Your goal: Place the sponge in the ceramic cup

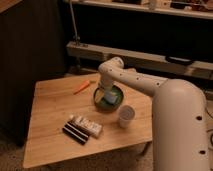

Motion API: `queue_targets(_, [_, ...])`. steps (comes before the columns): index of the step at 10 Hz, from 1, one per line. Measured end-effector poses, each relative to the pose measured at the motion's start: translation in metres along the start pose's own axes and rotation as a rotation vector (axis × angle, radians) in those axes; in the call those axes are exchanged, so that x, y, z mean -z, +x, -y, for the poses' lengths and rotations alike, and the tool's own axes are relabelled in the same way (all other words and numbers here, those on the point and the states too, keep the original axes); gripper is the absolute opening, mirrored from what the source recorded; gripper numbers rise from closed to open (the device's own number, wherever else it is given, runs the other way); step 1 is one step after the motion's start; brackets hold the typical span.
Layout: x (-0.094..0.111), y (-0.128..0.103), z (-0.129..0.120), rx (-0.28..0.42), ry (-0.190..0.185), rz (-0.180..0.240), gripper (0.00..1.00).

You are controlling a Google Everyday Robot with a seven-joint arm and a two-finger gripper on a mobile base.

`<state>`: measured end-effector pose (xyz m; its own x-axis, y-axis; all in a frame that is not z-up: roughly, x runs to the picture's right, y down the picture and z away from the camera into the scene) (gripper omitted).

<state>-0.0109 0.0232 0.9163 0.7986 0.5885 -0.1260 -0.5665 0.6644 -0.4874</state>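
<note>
Over the left part of the round green plate, the white arm's pincer is being held low, its fingers spread apart. The small flat blue sponge is being carried inside the plate, just beside the pincer. The small plain white ceramic cup is being borne upright by the light wooden surface, near the plate's front right edge. An orange stick and two long packets are being supported there too.

The wooden table carries an orange stick, green plate, ceramic cup, white box and dark packet.
</note>
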Motion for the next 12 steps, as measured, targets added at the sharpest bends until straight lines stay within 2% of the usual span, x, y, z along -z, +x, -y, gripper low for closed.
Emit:
queue_targets(2, [-0.006,-0.003,0.004,0.001,0.012,0.015,0.8])
queue_targets(5, [-0.018,0.002,0.01,-0.011,0.011,0.029,0.8])
queue_targets(10, [-0.039,0.003,0.014,-0.022,-0.035,0.002,0.8])
queue_targets(12, [-0.048,0.009,0.016,-0.044,-0.075,-0.001,0.74])
